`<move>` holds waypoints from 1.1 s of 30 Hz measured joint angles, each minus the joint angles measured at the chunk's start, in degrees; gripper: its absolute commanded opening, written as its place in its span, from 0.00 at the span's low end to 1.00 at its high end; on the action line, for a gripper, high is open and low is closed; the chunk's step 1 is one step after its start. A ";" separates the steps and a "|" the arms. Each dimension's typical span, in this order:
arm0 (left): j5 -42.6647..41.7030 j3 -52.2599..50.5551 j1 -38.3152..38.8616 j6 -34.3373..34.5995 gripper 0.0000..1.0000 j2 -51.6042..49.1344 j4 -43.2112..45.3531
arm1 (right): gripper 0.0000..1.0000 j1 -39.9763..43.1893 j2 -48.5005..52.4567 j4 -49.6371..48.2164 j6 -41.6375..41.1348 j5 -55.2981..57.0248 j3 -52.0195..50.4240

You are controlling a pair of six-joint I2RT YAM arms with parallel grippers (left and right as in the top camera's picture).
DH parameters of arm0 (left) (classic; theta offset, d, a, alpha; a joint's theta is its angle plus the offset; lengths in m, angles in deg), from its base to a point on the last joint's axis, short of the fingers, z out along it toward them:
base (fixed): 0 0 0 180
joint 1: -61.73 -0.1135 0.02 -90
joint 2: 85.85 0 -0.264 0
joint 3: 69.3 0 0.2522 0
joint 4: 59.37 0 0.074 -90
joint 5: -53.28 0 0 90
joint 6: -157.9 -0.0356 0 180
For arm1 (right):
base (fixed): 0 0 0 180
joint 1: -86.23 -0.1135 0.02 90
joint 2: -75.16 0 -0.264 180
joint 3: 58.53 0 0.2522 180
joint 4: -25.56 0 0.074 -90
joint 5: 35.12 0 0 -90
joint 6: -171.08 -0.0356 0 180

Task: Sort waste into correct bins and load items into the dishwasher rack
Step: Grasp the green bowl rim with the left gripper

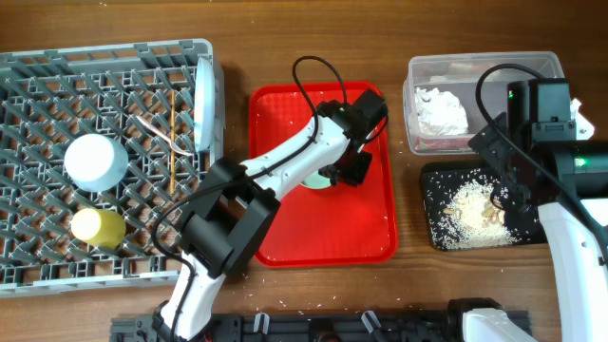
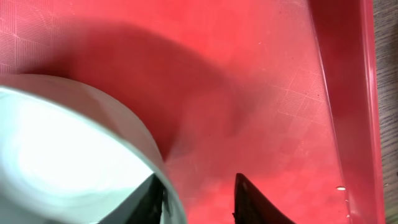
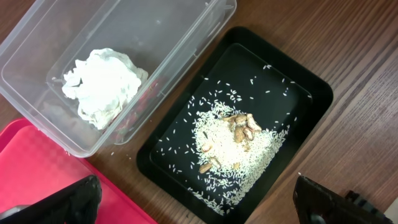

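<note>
A pale blue bowl [image 1: 315,178] sits on the red serving tray [image 1: 285,237]. My left gripper [image 1: 348,172] is partly open and straddles the bowl's rim [image 2: 149,155], with one finger inside and one outside [image 2: 202,196]. My right gripper [image 3: 196,199] is open and empty above the black tray [image 3: 311,93], which holds rice and beige scraps [image 3: 233,140]. The clear tub [image 1: 541,65] holds the crumpled napkin [image 1: 442,109] and a red scrap [image 3: 144,102]. The grey rack [image 1: 38,275] holds an upright plate [image 1: 204,103], an upturned bowl [image 1: 95,160], the yellow-green cup [image 1: 98,226] and chopsticks [image 1: 171,152].
Loose rice grains lie on the wood around the black tray [image 1: 432,176] and near the table's front edge [image 1: 285,306]. The red tray's raised rim [image 2: 348,93] runs close to the right of my left gripper.
</note>
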 measured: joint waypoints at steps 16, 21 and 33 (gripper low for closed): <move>-0.02 0.00 0.00 0.13 0.09 0.00 0.00 | 1.00 0.00 0.00 0.00 0.00 -0.02 0.00; 0.28 0.02 0.00 0.13 0.07 0.00 0.00 | 1.00 0.00 0.00 0.00 0.00 -0.02 0.00; 1.31 0.04 0.09 0.13 0.04 0.22 -0.07 | 1.00 0.00 0.00 0.00 0.00 -0.02 0.00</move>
